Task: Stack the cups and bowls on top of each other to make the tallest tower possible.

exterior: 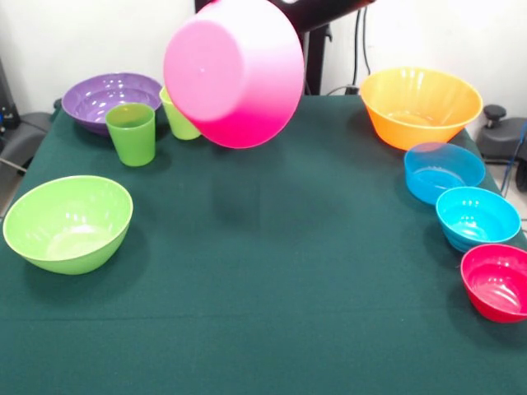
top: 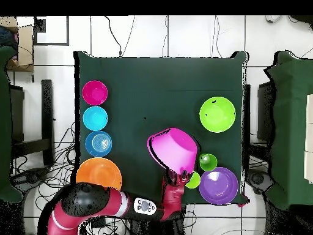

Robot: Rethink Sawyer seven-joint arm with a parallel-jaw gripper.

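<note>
The large pink bowl (exterior: 235, 70) hangs tilted in the air above the back of the table, its underside facing the front camera. In the overhead view my gripper (top: 173, 177) is shut on the rim of the pink bowl (top: 174, 150); in the front view the bowl hides it. A green cup (exterior: 132, 133) and a lime-green cup (exterior: 183, 122) stand just left of the bowl, beside the purple bowl (exterior: 111, 99). The lime-green bowl (exterior: 70, 222) sits at front left. Along the right edge lie the orange bowl (exterior: 420, 105), blue bowl (exterior: 443, 171), turquoise bowl (exterior: 478, 216) and small red bowl (exterior: 498, 281).
The table wears a dark green cloth (exterior: 272, 288). The pink bowl's shadow falls on the cloth beneath it. From above, other green-clothed tables (top: 290, 122) flank the table, and cables run over the white floor around it.
</note>
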